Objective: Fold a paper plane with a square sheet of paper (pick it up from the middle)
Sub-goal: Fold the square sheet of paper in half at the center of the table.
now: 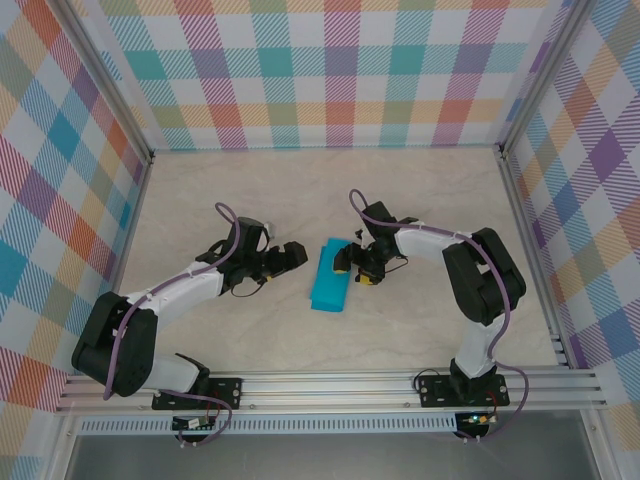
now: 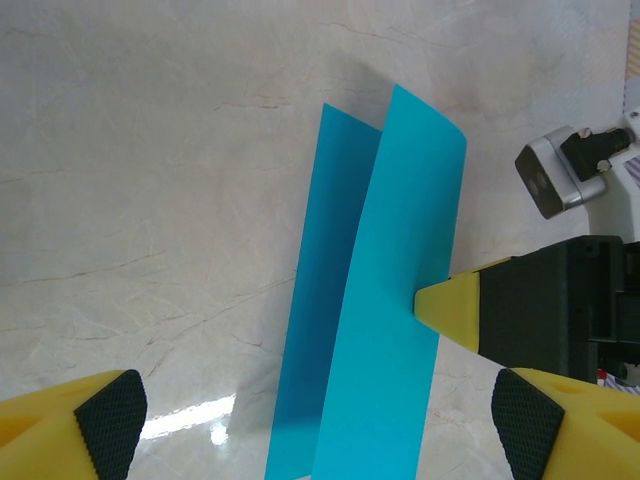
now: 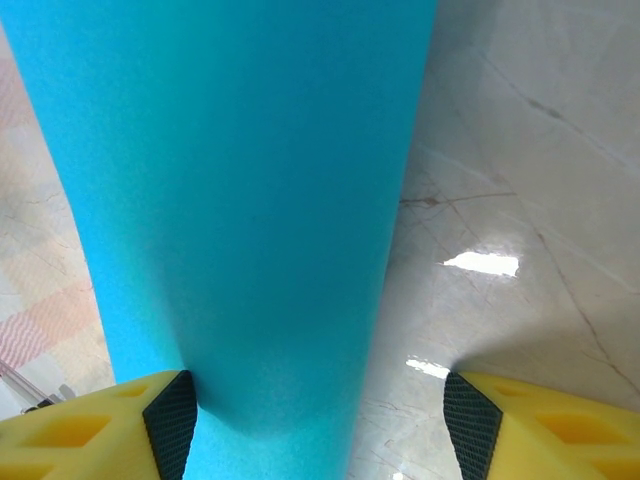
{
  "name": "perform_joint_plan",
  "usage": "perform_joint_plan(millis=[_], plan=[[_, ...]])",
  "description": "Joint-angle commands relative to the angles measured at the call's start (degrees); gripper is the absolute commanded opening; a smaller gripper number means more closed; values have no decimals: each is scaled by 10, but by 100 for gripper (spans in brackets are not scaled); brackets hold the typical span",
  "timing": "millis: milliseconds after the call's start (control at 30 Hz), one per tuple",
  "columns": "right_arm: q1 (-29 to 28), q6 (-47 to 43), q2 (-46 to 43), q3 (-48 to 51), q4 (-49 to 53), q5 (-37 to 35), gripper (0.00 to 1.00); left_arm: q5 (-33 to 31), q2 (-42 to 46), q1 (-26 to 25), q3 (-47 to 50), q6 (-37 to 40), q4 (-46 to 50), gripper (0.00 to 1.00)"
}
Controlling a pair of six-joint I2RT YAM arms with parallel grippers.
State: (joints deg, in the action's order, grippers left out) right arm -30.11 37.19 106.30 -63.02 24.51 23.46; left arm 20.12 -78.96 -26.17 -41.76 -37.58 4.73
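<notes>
1. The paper [image 1: 330, 278] lies mid-table [image 1: 430, 200], folded into a narrow strip, with one flap raised off the layer under it.
2. The left gripper [image 1: 290, 257] sits just left of the paper, its jaws wide apart and holding nothing.
3. The right gripper [image 1: 357, 266] is at the paper's right edge with its jaws apart.
4. The raised flap leans against one pad [image 3: 170, 412], seemingly touching it. The other pad stands clear.

White-and-black arms [image 1: 185, 286] trail purple cables [image 1: 221, 209] — yellow end effector fingers [image 2: 55, 425] carry black textured pads [image 2: 110, 422].
</notes>
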Motion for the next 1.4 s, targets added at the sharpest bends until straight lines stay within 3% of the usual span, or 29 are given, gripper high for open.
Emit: perform_joint_plan(millis=[0, 367, 767, 1367], plan=[[-6, -22, 43, -2, 1, 7, 70, 4, 17, -5, 12, 16, -23, 93], [-15, -5, 78, -9, -8, 8, 70, 19, 23, -5, 26, 19, -40, 93], [-18, -9, 26, 15, 0, -31, 71, 20, 15, -5, 8, 0, -32, 93], [-24, -50, -26, -32, 72, -57, 72, 6, -17, -5, -17, -29, -29, 92]])
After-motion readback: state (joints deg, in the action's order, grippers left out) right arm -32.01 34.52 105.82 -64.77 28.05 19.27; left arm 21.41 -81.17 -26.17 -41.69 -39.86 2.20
